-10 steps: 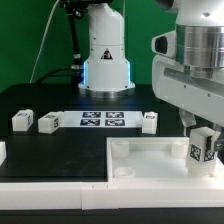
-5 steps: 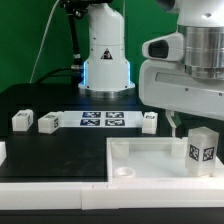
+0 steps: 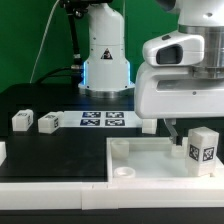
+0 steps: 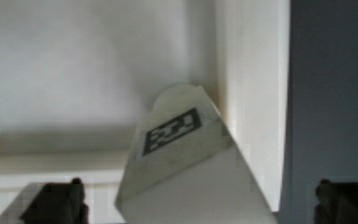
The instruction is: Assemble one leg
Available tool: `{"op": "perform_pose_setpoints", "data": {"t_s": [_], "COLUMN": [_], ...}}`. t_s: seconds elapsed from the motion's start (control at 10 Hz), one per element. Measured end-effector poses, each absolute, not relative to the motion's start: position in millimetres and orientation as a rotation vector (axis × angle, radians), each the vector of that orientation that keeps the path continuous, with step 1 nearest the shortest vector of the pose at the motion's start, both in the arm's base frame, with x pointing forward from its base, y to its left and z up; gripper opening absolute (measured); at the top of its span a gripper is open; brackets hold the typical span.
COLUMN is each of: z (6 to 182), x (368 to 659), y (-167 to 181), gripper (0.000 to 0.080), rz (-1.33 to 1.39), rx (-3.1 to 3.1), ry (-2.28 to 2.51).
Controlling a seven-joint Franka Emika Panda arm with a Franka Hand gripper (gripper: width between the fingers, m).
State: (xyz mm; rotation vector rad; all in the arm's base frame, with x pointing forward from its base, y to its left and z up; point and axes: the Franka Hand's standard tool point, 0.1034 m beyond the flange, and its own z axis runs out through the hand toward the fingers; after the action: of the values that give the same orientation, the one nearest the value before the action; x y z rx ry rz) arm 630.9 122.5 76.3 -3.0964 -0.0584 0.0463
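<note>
A leg (image 3: 203,148), a small white block with a black-and-white marker on its front, stands upright in the corner of the white tray-like piece (image 3: 150,158) at the exterior view's right. My gripper (image 3: 190,124) hangs around its top, open. In the wrist view the leg (image 4: 185,150) lies between my two dark fingertips (image 4: 55,203), and both stand clear of it. My gripper (image 4: 197,205) holds nothing. Two more legs (image 3: 22,121) (image 3: 47,122) lie on the black table at the left.
The marker board (image 3: 103,121) lies on the table behind the tray. The arm's base (image 3: 105,55) stands at the back. The gripper body hides the table area to the right of the marker board.
My jaws opened and let go of the leg. The gripper neither rose nor moved sideways, and the leg stayed upright in the tray's corner.
</note>
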Motion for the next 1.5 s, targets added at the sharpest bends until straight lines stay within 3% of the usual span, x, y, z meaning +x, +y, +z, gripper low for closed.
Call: {"op": "perform_pose_setpoints", "data": {"t_s": [0.2,0.5,0.6,0.7,0.8,1.5], "z": [73.8,73.7,73.6,73.6,73.4,70.8], "x": [628.7,629.0,629.0,629.0,628.9,627.7], "y": [120.2,118.4,118.3,118.4,118.3,117.9], "gripper": [0.0649,0.0604,0.0423,0.0423,0.0291,0.0292], "rz": [0.045,0.044,0.044,0.045,0.046,0.099], "rx": [-3.075,-3.069,-3.070,-3.076,-3.078,-2.830], "ry": [-0.366,-0.411,-0.408,-0.355,-0.331,1.226]}}
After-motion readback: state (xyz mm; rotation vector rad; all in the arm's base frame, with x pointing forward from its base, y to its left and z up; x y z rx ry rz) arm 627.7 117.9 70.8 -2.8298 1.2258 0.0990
